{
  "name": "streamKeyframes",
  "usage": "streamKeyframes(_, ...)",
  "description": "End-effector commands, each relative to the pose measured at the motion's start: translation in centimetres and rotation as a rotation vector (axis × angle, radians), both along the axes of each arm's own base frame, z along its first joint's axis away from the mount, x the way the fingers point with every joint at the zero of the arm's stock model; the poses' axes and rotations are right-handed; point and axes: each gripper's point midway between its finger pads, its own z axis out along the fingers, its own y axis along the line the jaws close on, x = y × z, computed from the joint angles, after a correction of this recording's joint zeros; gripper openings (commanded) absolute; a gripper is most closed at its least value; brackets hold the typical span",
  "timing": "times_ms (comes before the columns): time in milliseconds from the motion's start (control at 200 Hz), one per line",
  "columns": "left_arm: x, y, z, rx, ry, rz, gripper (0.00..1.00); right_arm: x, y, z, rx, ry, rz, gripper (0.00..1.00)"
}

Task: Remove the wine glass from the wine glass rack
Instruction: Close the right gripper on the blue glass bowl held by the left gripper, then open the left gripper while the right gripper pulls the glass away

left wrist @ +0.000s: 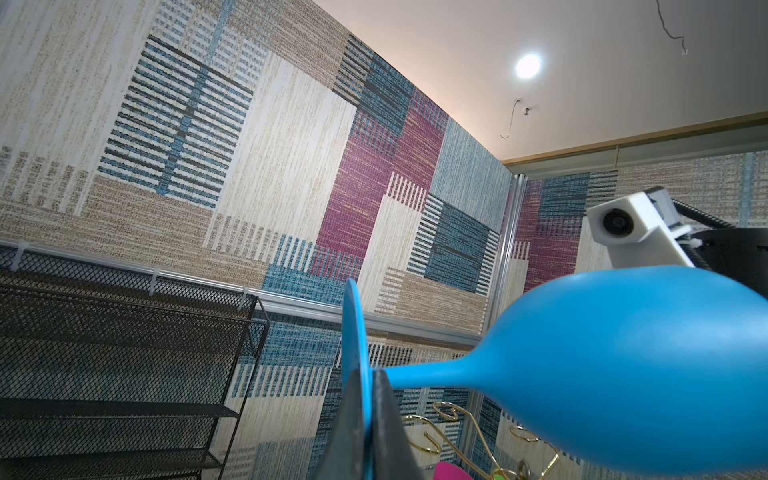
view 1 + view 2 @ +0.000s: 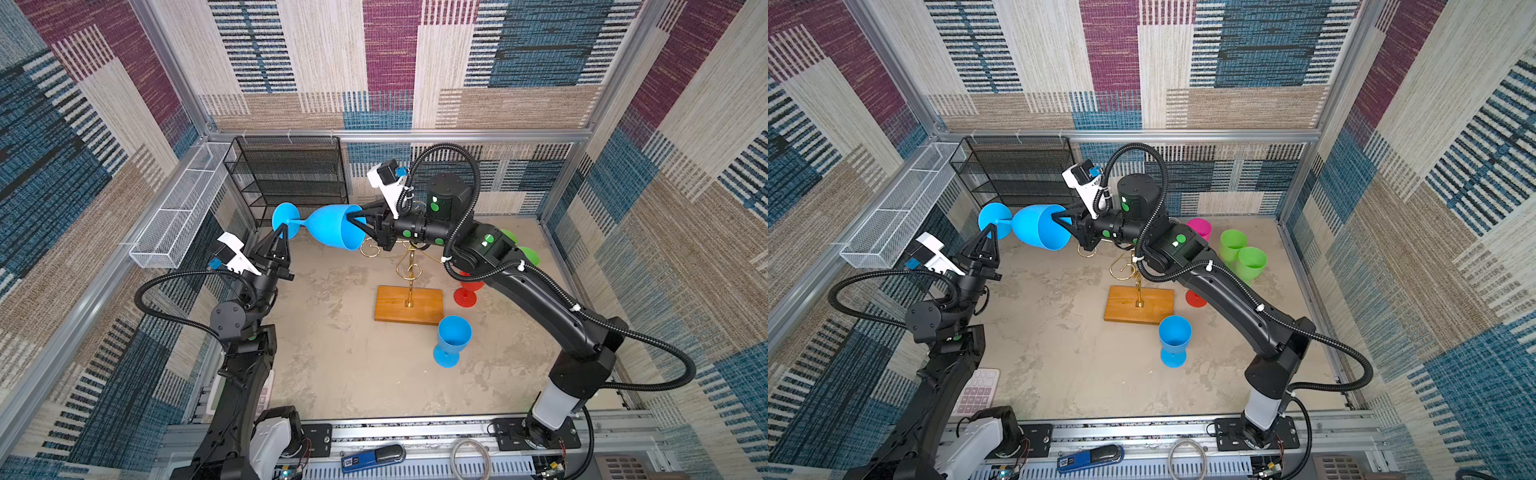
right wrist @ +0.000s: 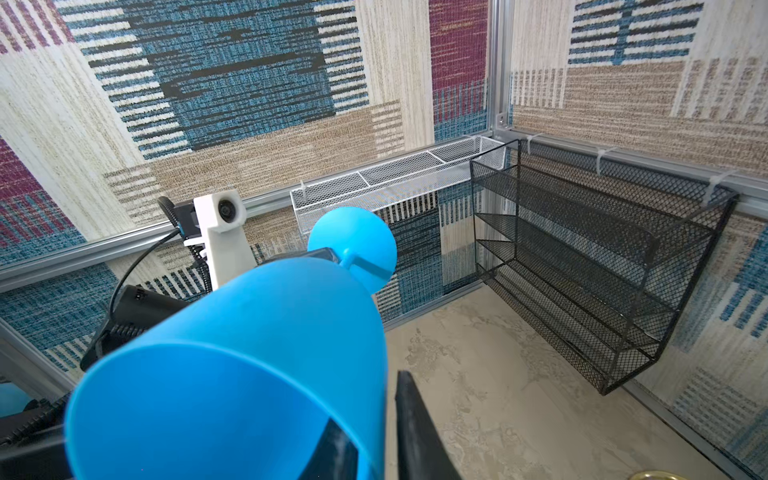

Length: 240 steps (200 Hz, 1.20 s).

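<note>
Wine glass (image 2: 332,227): blue, was held sideways in the air, upper centre-left of the frame.
Left pincer (image 2: 284,227): was clenched on the foot disc.
Right pincer (image 2: 352,218): grasped the bowl rim, one finger inside.
Wine glass rack (image 2: 409,305): stood mid-frame, lower right of the glass.
Table (image 2: 353,353): carried a second blue glass (image 2: 453,338) upright beside the rack's base.

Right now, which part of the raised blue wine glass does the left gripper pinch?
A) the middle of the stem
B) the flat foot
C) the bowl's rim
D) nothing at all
B: in the left wrist view the left gripper is shut with a finger on either side of the flat foot of the wine glass.
</note>
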Motion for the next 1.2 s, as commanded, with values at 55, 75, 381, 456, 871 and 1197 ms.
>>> streamKeyframes(55,-0.4,0.2,0.4,-0.023,-0.021,0.003,0.0,-0.5,0.3,0.4,0.004,0.0,0.014,0.0)
streamKeyframes(75,-0.5,0.3,0.4,-0.022,-0.022,0.005,0.0,-0.5,0.3,0.4,0.005,0.001,0.015,0.0)
streamKeyframes(381,-0.9,0.9,-1.1,0.004,-0.007,0.084,0.62,0.9,-1.8,2.3,0.019,-0.026,-0.137,0.0)
streamKeyframes(456,-1.2,1.1,-1.7,0.013,0.001,0.111,0.91,1.3,-2.7,3.1,0.022,-0.038,-0.185,0.0)
streamKeyframes(871,-1.1,7.1,-6.1,-0.122,0.197,0.426,0.99,-0.9,-7.4,4.9,-0.029,-0.094,-0.276,0.0)
streamKeyframes(1197,1.2,7.7,-7.1,-0.065,0.257,0.43,0.99,-5.9,-7.8,1.2,-0.234,-0.095,-0.251,0.0)
